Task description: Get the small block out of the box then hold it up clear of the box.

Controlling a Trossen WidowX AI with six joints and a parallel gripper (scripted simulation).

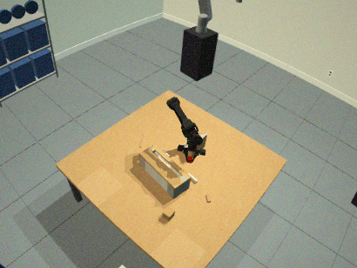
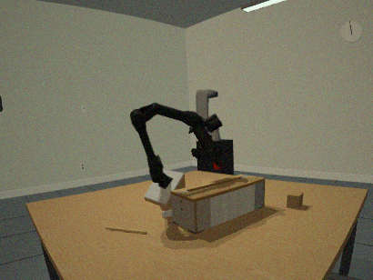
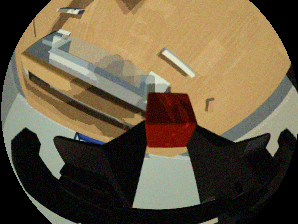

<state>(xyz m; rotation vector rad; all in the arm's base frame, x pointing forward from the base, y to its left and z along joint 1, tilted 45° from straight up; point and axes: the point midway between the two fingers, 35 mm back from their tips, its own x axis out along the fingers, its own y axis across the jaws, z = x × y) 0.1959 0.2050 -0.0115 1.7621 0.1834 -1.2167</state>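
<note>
The black arm's gripper (image 2: pixel 214 165) holds a little red block (image 2: pixel 216 166) (up high) behind the box (image 2: pixel 218 204).

red block (image 3: pixel 170 120) held aloft; box (image 1: pixel 163 172) upright on table

High far top view angled down, low table-level exterior view, close wrist view downward, all sharing the box (image 1: pixel 164 172)
</note>
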